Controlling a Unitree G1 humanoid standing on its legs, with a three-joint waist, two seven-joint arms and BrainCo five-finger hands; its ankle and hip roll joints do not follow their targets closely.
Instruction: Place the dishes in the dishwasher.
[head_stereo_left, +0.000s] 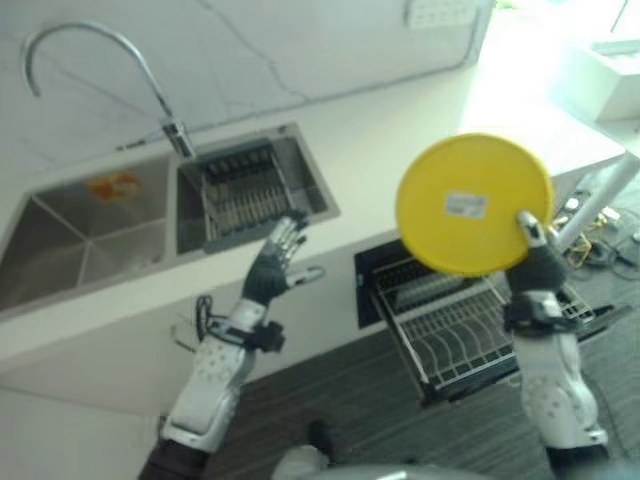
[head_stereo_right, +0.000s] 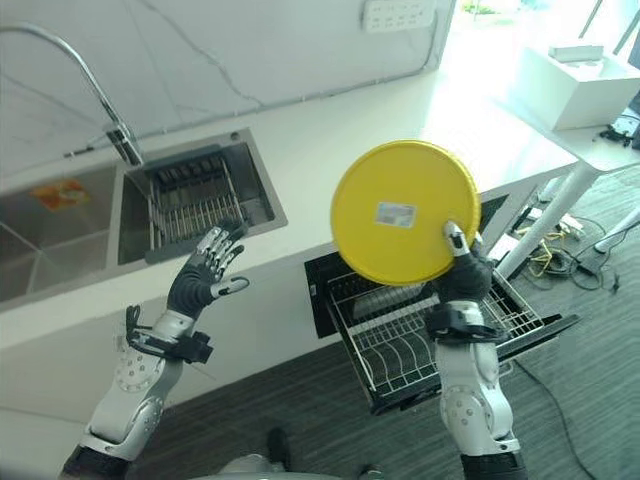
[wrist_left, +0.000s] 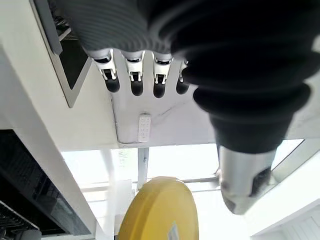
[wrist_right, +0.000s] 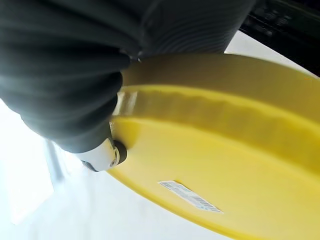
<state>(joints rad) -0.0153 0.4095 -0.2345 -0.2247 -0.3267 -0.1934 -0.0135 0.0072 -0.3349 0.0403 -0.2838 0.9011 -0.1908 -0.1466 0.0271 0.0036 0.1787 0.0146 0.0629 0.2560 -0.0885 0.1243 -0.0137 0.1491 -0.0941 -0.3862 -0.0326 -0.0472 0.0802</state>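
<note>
A round yellow plate (head_stereo_left: 472, 204) with a white sticker on its underside is held up in the air by my right hand (head_stereo_left: 540, 262), whose thumb and fingers pinch its lower right rim. The plate (wrist_right: 210, 165) shows close up past that hand (wrist_right: 107, 152). It hangs above the pulled-out wire rack (head_stereo_left: 470, 335) of the open dishwasher (head_stereo_right: 420, 335) under the counter. My left hand (head_stereo_left: 278, 262) is raised in front of the counter edge by the sink, its fingers (wrist_left: 132, 82) straight and spread, holding nothing.
A double sink (head_stereo_left: 120, 215) with a curved tap (head_stereo_left: 100, 60) sits in the white counter; its right basin holds a dark drainer rack (head_stereo_left: 245, 195). A white table (head_stereo_right: 590, 110) stands at the far right, with cables on the grey floor (head_stereo_right: 570, 255) beneath.
</note>
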